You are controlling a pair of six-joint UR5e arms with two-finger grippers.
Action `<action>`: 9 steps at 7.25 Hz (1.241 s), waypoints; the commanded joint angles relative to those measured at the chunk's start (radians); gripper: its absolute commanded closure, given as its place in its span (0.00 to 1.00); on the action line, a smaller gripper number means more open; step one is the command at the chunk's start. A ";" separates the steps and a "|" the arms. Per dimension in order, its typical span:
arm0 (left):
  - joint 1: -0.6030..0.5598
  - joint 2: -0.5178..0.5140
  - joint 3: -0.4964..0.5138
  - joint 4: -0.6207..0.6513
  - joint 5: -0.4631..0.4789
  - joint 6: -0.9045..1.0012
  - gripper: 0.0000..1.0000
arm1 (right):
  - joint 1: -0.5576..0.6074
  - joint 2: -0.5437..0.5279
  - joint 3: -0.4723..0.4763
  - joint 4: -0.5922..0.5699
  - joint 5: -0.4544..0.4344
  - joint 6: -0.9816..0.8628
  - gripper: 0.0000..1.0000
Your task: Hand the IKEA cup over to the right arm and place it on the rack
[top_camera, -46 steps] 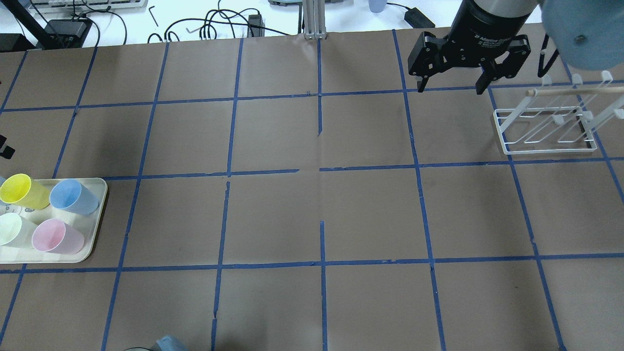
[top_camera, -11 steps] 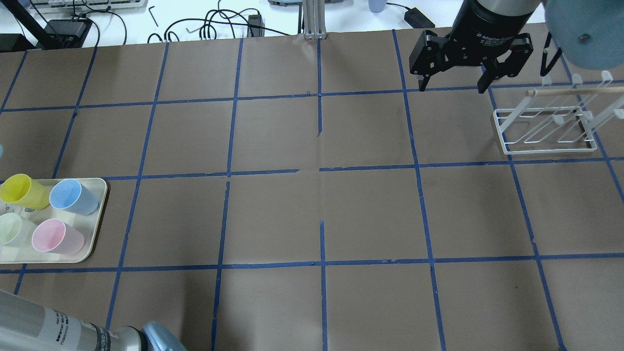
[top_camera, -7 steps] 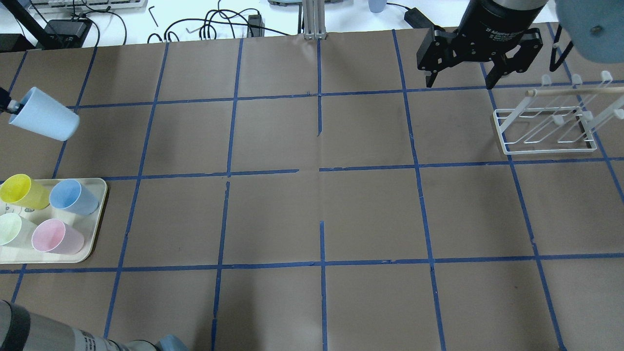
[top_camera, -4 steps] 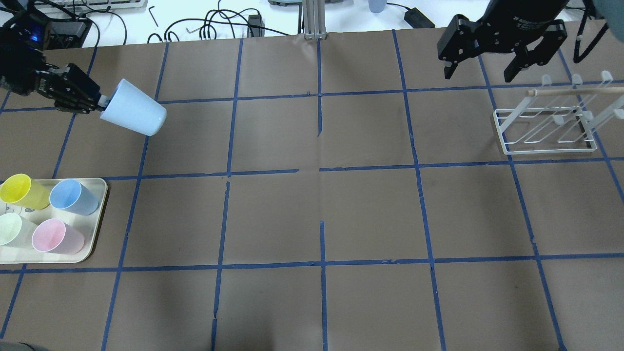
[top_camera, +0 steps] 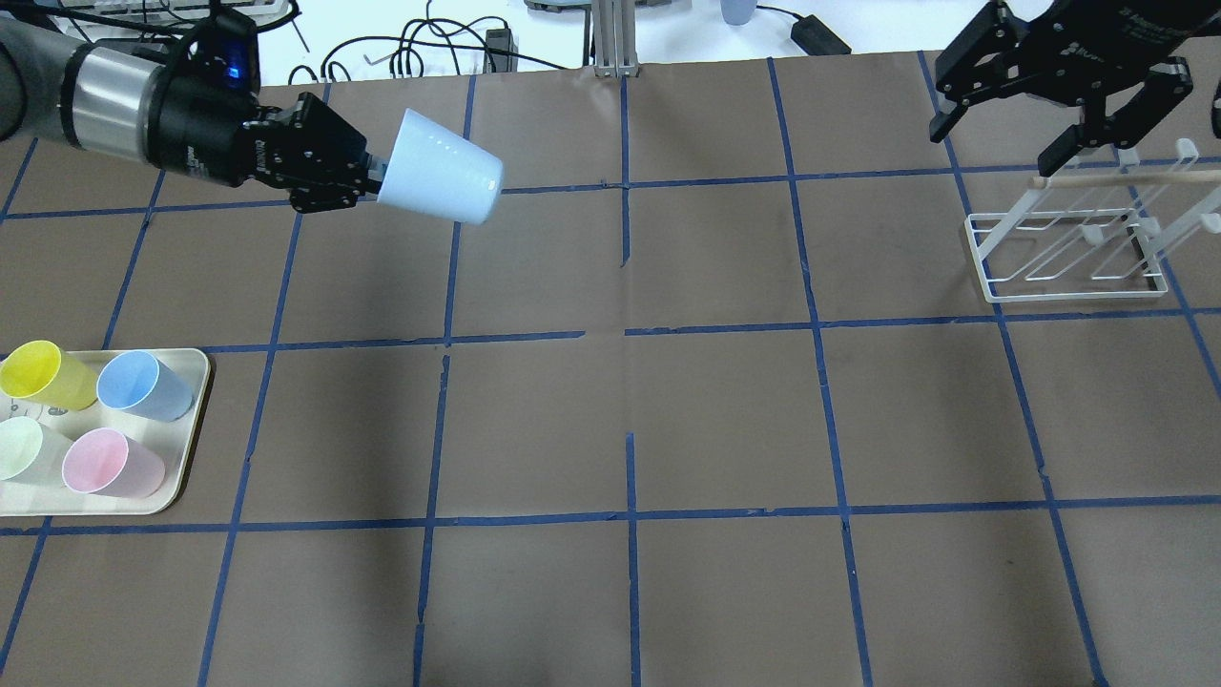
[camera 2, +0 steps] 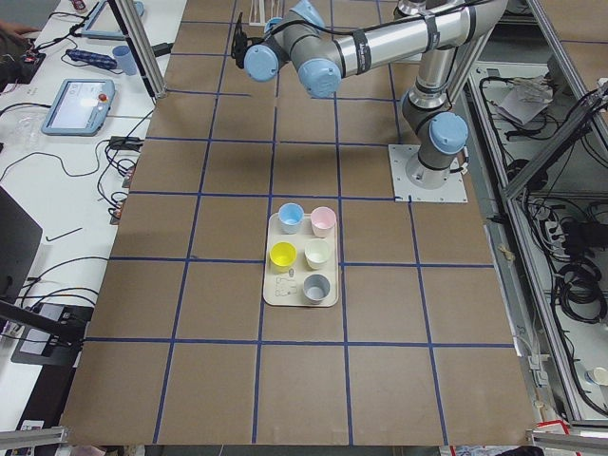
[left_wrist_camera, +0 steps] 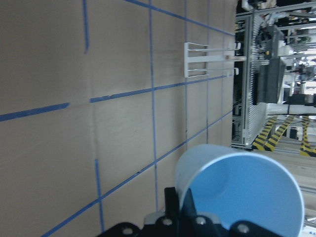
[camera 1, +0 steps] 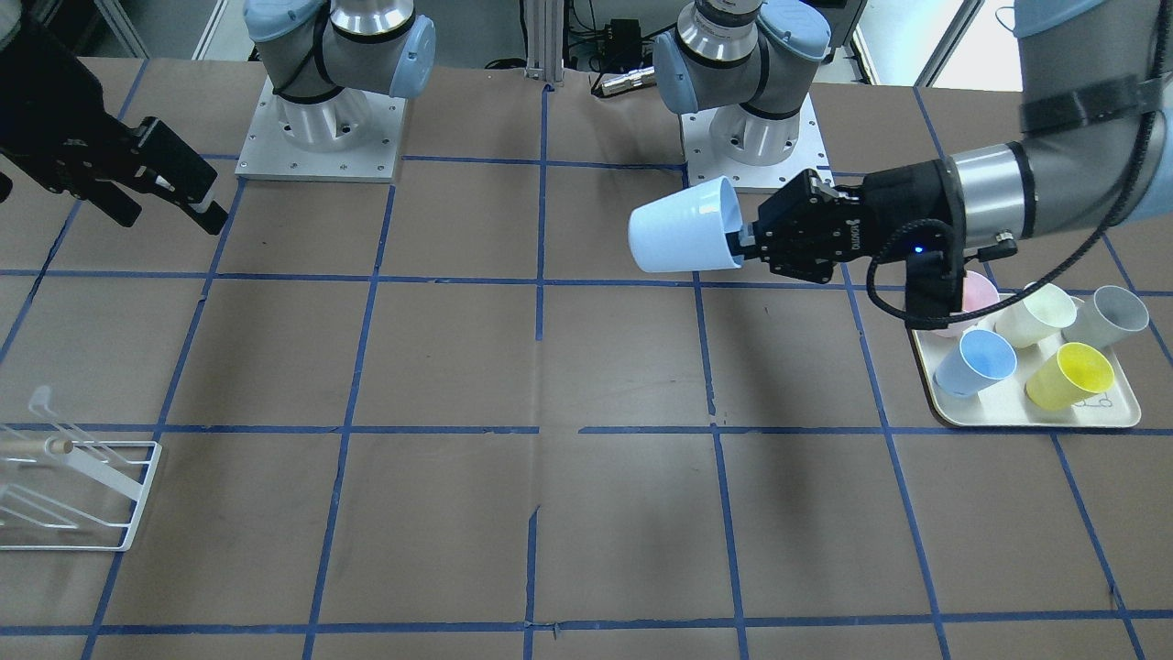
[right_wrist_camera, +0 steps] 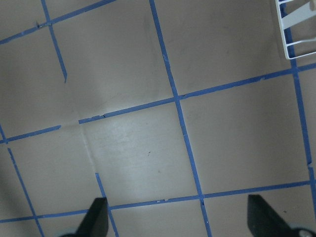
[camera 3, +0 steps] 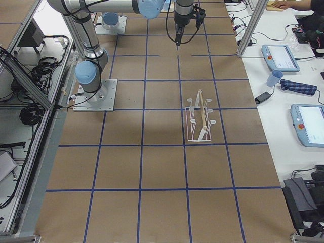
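My left gripper (top_camera: 375, 181) is shut on the rim of the IKEA cup (top_camera: 441, 181), a very pale ice-blue tumbler. It holds the cup on its side above the far left part of the table, base pointing toward the middle. The cup also shows in the front view (camera 1: 678, 236) and the left wrist view (left_wrist_camera: 247, 197). My right gripper (top_camera: 997, 145) is open and empty, in the air at the far right, just beyond the rack (top_camera: 1068, 253). The white wire rack with its wooden dowel holds nothing and also shows in the front view (camera 1: 64, 495).
A cream tray (top_camera: 196, 382) at the near left holds a yellow cup (top_camera: 38, 372), a sky-blue cup (top_camera: 143, 382), a pale green cup (top_camera: 24, 448) and a pink cup (top_camera: 110, 463). A grey cup (camera 1: 1109, 316) shows in the front view. Cables lie beyond the far edge.
My left arm has come in from the left edge and carried the cup to the right and farther back. My right gripper has moved right and back, toward the rack, still open.
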 commanded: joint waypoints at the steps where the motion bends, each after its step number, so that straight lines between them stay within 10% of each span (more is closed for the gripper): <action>1: -0.100 0.030 -0.043 -0.003 -0.172 -0.035 1.00 | -0.130 0.000 0.002 0.197 0.212 -0.062 0.00; 5: -0.251 0.015 -0.114 0.072 -0.520 -0.024 1.00 | -0.178 -0.002 0.013 0.538 0.568 -0.094 0.00; 9: -0.303 0.023 -0.244 0.266 -0.670 -0.026 1.00 | -0.160 -0.016 0.019 0.694 0.768 -0.094 0.00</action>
